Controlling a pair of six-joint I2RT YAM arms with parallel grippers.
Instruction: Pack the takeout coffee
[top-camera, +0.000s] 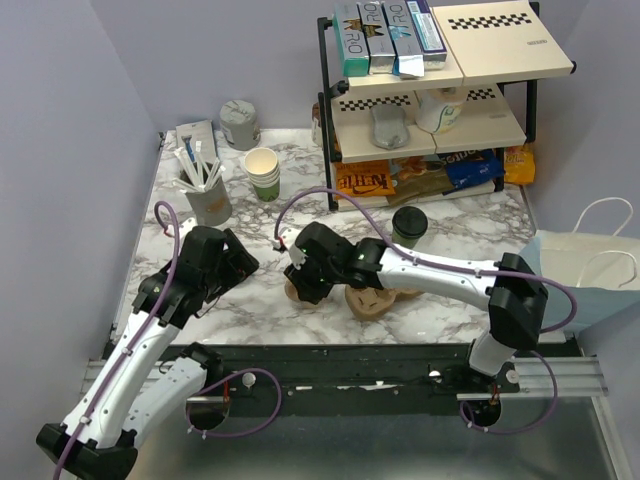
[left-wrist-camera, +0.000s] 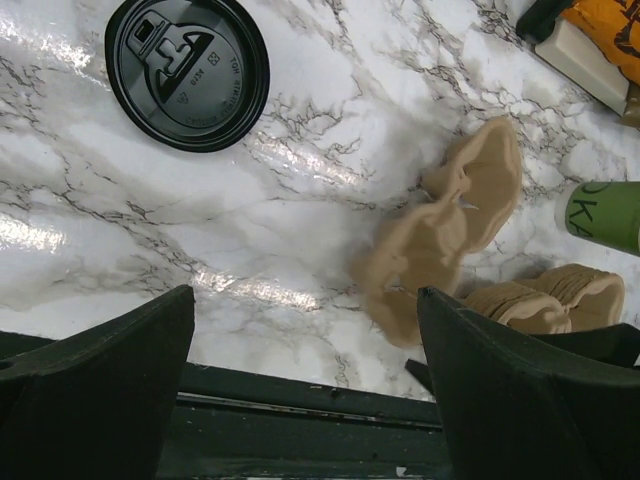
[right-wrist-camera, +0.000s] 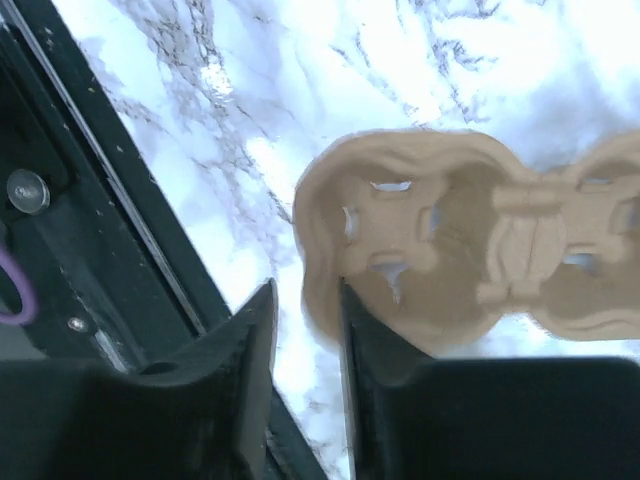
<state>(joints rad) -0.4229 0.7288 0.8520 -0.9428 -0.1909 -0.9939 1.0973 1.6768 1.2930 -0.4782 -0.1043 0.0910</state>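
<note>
Right gripper (right-wrist-camera: 305, 295): jaws a narrow slot apart, bare marble showing through, nothing clamped; the rim of the brown pulp cup carrier (right-wrist-camera: 450, 260) sits just beside one finger, contact unclear. Left gripper (left-wrist-camera: 305, 300): jaws spread wide, empty, above the table (left-wrist-camera: 120, 200) between a loose black lid (left-wrist-camera: 187, 70) and the carrier. Takeout coffee (top-camera: 409, 226): upright, lidded, beyond the right arm, before the shelf rack (top-camera: 430, 110).

Glossy marble-look table (left-wrist-camera: 300, 220) holds matt pulp carrier (right-wrist-camera: 460, 300) and smooth-sided takeout coffee (left-wrist-camera: 602, 214).

Overhead view takes the table (top-camera: 240, 310); wrist views (both close) share the carrier (right-wrist-camera: 430, 250).
</note>
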